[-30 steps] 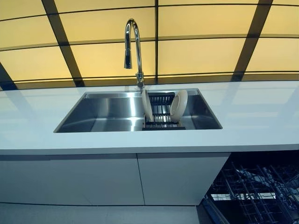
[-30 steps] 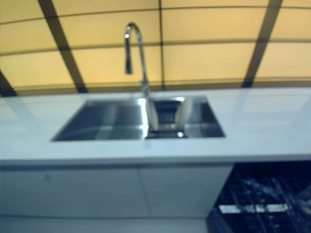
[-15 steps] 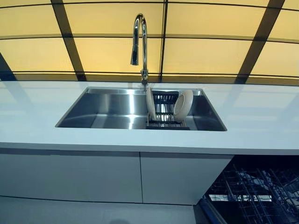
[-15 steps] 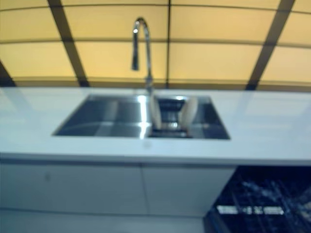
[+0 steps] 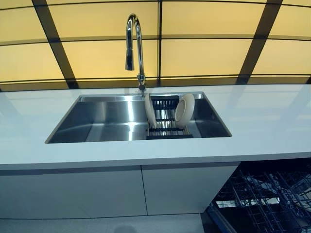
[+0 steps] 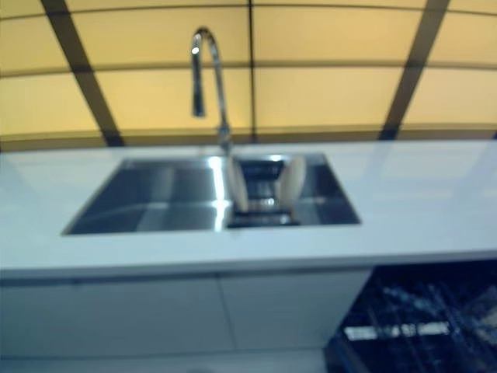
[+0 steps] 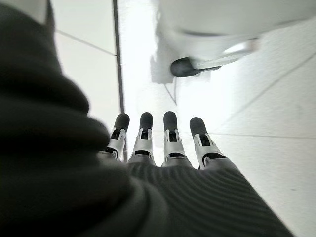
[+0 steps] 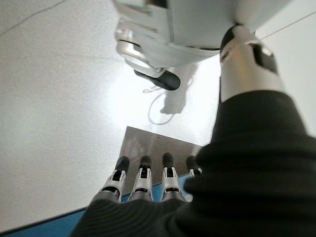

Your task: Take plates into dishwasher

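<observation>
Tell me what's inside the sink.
The sink holds a dark rack just right of its middle, with two pale plates standing on edge. The floor under the rack is hidden.

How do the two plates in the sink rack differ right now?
The left plate stands nearly edge-on to the head camera, showing only a thin sliver; the right plate is turned more toward it, showing its round face. The left plate sits at the rack's left end, below the faucet; the right plate sits at its right end. Both are cream-white and upright.
</observation>
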Tool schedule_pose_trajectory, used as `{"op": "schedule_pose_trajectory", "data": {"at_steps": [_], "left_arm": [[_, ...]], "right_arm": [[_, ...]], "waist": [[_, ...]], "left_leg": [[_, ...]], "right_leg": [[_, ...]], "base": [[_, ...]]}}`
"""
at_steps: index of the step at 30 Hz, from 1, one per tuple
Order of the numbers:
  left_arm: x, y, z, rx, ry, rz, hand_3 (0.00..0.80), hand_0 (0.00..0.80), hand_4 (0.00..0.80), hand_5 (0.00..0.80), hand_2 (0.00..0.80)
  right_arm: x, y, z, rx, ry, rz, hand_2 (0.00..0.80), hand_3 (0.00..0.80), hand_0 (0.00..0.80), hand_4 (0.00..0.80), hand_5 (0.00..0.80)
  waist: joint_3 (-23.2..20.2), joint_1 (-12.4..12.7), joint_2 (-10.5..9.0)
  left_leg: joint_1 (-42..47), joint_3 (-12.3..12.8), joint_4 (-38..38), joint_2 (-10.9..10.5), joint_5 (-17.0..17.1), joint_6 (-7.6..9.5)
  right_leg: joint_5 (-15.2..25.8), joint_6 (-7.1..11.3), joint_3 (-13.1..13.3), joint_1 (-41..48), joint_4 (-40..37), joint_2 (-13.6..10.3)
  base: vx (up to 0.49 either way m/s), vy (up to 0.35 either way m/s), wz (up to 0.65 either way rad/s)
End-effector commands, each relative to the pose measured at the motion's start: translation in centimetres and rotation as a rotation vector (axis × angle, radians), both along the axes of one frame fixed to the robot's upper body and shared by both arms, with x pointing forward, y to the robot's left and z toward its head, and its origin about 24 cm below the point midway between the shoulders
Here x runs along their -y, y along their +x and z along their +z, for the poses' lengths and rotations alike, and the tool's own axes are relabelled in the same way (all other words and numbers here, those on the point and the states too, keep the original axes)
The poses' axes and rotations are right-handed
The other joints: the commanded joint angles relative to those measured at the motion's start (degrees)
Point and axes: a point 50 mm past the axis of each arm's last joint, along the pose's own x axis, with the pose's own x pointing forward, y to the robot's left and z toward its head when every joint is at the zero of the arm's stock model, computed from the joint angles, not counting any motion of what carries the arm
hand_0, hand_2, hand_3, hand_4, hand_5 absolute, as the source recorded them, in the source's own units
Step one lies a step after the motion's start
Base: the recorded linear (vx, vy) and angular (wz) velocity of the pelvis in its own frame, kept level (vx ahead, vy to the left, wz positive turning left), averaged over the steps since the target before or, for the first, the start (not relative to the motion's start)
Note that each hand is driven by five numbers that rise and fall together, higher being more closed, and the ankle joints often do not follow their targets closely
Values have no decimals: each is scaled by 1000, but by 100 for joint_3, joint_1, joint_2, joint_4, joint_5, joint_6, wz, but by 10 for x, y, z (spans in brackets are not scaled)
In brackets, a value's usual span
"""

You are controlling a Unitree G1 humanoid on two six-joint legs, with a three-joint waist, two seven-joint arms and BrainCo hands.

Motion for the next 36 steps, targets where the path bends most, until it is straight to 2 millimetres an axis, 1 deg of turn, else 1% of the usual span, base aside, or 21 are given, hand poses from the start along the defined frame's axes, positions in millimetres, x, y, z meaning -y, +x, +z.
{"op": "schedule_pose_trajectory", "data": {"at_steps": [1,4,6,8,10,11,12,13,14,15,16,17,19,21,25,28,30,31,32,33,36], "left_arm": [[-4,10,3,14,21,-31,0,0,0,0,0],[5,6,0,-2,13,-45,0,0,0,0,0],[10,-1,-3,-22,-29,36,0,0,0,0,0],[9,-3,-3,-12,4,33,0,0,0,0,0],[3,-3,-2,-13,19,-15,0,0,0,0,0],[2,-2,-1,-16,27,-36,0,0,0,0,0],[0,-1,-1,-20,32,-60,0,0,0,0,0],[-3,1,1,-29,38,-83,0,0,0,0,0],[-8,3,2,-39,51,-90,0,0,0,0,0],[-11,7,4,-26,54,-72,0,0,0,0,0],[-12,9,5,-15,47,-53,0,0,0,0,0],[-14,14,7,-6,39,-44,0,0,0,0,0],[-13,16,7,8,41,-42,0,0,0,0,0],[-11,13,6,13,18,-28,0,0,0,0,0],[-9,9,5,-13,3,-80,0,0,0,0,0],[-17,4,6,-32,19,-87,0,0,0,0,0],[-30,1,9,-38,51,-79,0,0,0,0,0],[-31,0,9,-38,53,-75,0,0,0,0,0],[-35,-1,10,-36,62,-61,0,0,0,0,0],[-40,-2,12,-34,70,-43,0,0,0,0,0],[-45,-8,12,-37,76,-26,0,0,0,0,0]], "right_arm": [[0,20,4,35,14,35,0,0,0,0,0],[-8,24,3,41,54,15,0,0,0,0,0],[-10,27,4,44,60,6,0,0,0,0,0],[-12,28,4,46,61,-6,0,0,0,0,0],[-13,27,3,44,64,-6,0,0,0,0,0],[-13,27,3,51,66,-4,0,0,0,0,0],[-11,28,4,64,66,5,0,0,0,0,0],[-8,31,5,79,62,19,0,0,0,0,0],[-5,34,7,93,60,40,0,0,0,0,0],[-4,37,8,109,60,66,0,0,0,0,0],[-4,39,9,125,58,92,0,0,0,0,0],[-5,44,10,143,57,133,0,0,0,0,0],[-5,49,12,158,85,193,0,0,0,0,0],[-5,55,16,173,128,291,0,0,0,0,0],[-11,68,25,202,259,472,0,0,0,0,0],[-2,92,52,236,396,608,0,0,0,0,0],[5,119,92,311,496,687,0,0,0,0,0],[6,121,97,317,503,695,0,0,0,0,0],[8,127,112,350,544,726,0,0,0,0,0],[6,136,134,395,612,749,0,0,0,0,0],[0,140,163,432,743,789,0,0,0,0,0]], "waist": [[-166,143,97],[-193,223,12],[-200,256,-5],[-198,258,-7],[-208,203,35],[-204,173,52],[-145,95,84],[-78,27,132],[-15,-26,179],[20,-53,206],[30,-68,205],[9,-38,158],[-18,-35,111],[-73,19,37],[-180,51,-127],[-234,56,-265],[-240,-12,-344],[-242,-21,-348],[-244,-53,-365],[-240,-98,-391],[-260,-174,-407]], "left_leg": [[79,-1,-174,120,-116,-46],[-47,11,116,131,-260,-63],[-47,46,176,136,-301,-56],[-29,78,206,145,-341,-44],[44,105,99,147,-335,40],[54,127,56,126,-309,76],[113,97,-28,78,-309,128],[208,67,-160,50,-260,153],[332,58,-316,60,-177,127],[381,-28,-418,80,-83,64],[399,-76,-454,71,-84,46],[306,-132,-422,59,-91,69],[245,-81,-480,88,-35,45],[330,-14,-614,127,8,-16],[332,37,-614,187,-13,-98],[285,32,-614,227,3,-145],[261,84,-614,253,5,-167],[258,95,-614,256,4,-168],[249,131,-614,266,0,-170],[243,175,-614,278,-18,-180],[246,240,-614,293,-51,-198]], "right_leg": [[-328,458,254,6,322,-304],[-243,485,238,91,99,-366],[-212,509,221,140,49,-406],[-259,525,227,161,128,-436],[-403,537,163,-14,1003,-540],[-275,549,169,-219,1401,-608],[-97,551,305,-576,2112,-627],[101,512,440,-942,2552,-554],[265,454,506,-1152,2424,-447],[179,438,462,-1043,1568,-305],[203,459,485,-1019,1140,-232],[46,443,498,-846,892,-142],[40,434,645,-666,476,22],[85,422,529,-369,65,47],[131,409,447,-98,-255,90],[109,395,341,-47,-271,98],[66,384,299,-86,-222,89],[62,384,301,-96,-215,90],[56,384,307,-123,-201,93],[42,385,302,-133,-206,90],[11,397,327,-139,-199,97]], "base": [[121,-61,11],[135,-46,23],[116,-3,21],[132,32,0],[171,73,1],[83,82,-1],[39,61,-5],[32,18,-11],[47,-72,-6],[56,-131,12],[48,-202,25],[30,-213,19],[37,-213,17],[82,-158,30],[84,-144,15],[38,-115,-5],[17,-67,4],[8,-31,0],[0,0,0],[0,0,0],[13,-2,0]]}}
